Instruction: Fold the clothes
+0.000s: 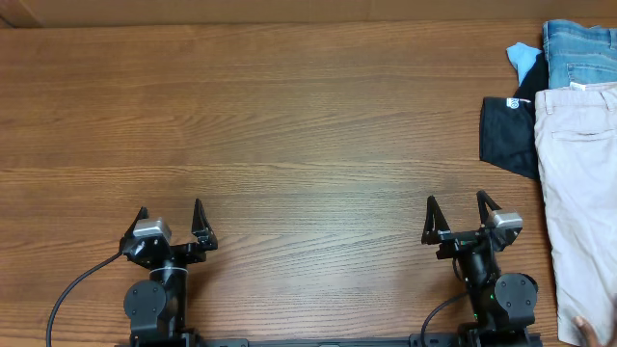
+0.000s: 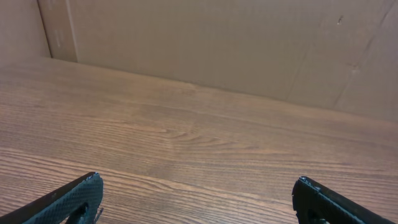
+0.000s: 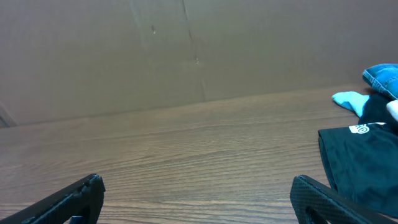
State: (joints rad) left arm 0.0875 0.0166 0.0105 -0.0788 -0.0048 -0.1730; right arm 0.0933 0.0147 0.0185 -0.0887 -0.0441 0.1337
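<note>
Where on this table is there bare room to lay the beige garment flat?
The wooden table is bare from its left edge to the black shirt, also between the left fingers and the right fingers. The right edge is crowded: the beige garment, black shirt, jeans and a light blue cloth overlap there.

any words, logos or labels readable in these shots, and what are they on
No text here can actually be read.
black shirt: small white logo, too blurred to read.
beige garment: small white label at its top edge, too small to read.
Nothing else shows any marking.
</note>
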